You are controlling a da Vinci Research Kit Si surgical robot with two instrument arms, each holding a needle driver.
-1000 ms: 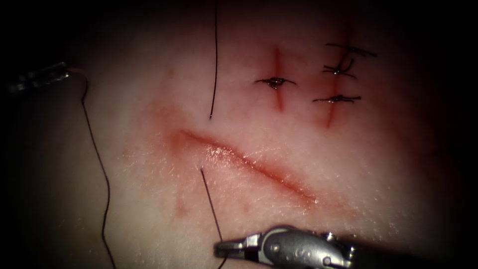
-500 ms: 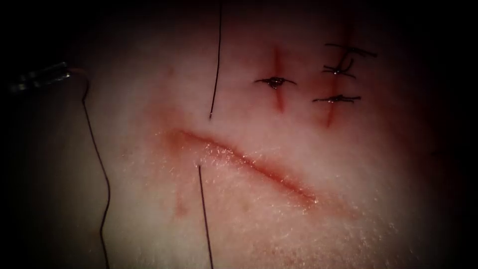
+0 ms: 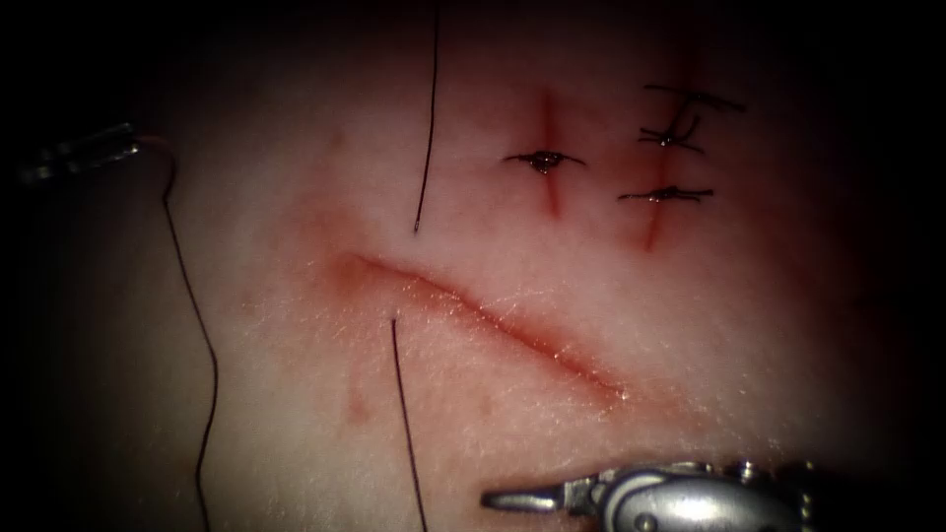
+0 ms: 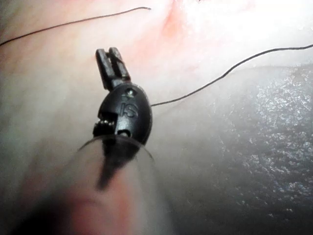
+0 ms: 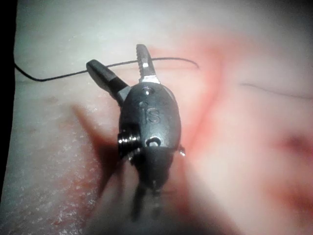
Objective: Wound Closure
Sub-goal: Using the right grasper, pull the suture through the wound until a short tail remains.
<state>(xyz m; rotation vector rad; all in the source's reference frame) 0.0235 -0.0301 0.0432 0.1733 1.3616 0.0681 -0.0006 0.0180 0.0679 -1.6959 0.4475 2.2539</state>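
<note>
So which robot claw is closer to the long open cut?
Right. The right tool sits just below the open cut, jaws open just short of the thread. The left tool is far off to the cut's left, its jaws empty.

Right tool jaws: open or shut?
Open. In the right wrist view the right tool has its two jaws spread in a V, with the thread lying just beyond them, not clamped.
</note>
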